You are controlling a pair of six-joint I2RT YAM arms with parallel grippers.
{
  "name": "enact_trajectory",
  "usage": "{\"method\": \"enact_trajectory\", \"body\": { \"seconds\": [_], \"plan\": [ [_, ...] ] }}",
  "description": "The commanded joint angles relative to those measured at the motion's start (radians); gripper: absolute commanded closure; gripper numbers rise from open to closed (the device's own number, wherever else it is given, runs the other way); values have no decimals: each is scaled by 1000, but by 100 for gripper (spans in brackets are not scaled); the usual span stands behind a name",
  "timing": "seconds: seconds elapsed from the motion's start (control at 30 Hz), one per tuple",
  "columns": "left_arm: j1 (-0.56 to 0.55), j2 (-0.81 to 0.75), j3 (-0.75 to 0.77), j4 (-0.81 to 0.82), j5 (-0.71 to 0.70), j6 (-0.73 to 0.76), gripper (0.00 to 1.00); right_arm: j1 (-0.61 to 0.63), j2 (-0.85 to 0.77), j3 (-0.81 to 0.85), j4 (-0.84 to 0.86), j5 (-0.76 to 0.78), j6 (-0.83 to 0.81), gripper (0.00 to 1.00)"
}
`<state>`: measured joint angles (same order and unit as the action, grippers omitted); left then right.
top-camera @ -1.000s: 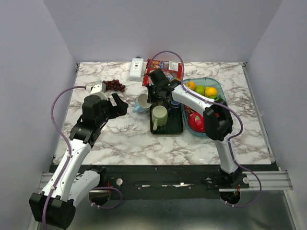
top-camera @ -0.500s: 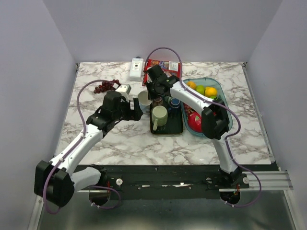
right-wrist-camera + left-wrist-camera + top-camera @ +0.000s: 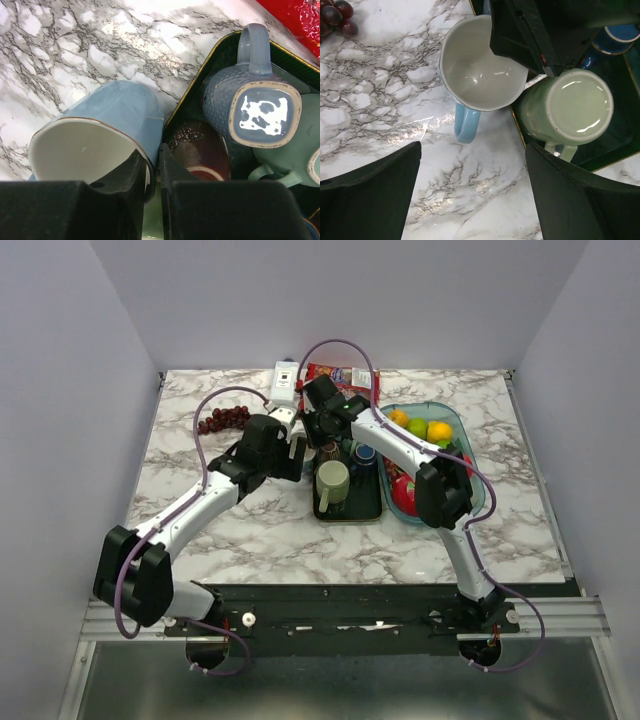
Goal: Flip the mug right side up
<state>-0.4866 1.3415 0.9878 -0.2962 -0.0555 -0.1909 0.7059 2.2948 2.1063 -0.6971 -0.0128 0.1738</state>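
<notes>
Right gripper (image 3: pixel 155 156) has its fingers set close astride the rim of the blue mug (image 3: pixel 117 107) (clamped or slack: cannot tell). The mug stands mouth-up on the marble table (image 3: pixel 380 100), just beside the tray (image 3: pixel 360 506). Left gripper (image 3: pixel 472 150) hangs wide open above. Judged: righting nearly complete; next, a clean release and withdrawal.

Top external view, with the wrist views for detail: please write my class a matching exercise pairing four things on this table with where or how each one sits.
Things
1. light blue ceramic mug
2. pale green ceramic mug
3. bunch of dark red grapes
4. round orange fruit

Places or states
A. base up, on the dark tray
B. in the teal plastic bin
C. white inside showing, beside the tray
D. on the marble table, far left part

Pairs: 1-C, 2-A, 3-D, 4-B
</notes>
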Motion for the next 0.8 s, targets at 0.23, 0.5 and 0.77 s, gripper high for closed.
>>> {"method": "enact_trajectory", "body": {
  "seconds": [0.23,0.5,0.77],
  "plan": [
    [-1,136,12,115,-80,-8,16,6,-26,13,85,-53,29,46],
    [-1,147,-52,204,-197,-100,31,3,-69,8,102,-17,50,36],
    [-1,105,-72,226,-262,-72,18,-8,-245,-166,211,40,101,20]
  ]
}}
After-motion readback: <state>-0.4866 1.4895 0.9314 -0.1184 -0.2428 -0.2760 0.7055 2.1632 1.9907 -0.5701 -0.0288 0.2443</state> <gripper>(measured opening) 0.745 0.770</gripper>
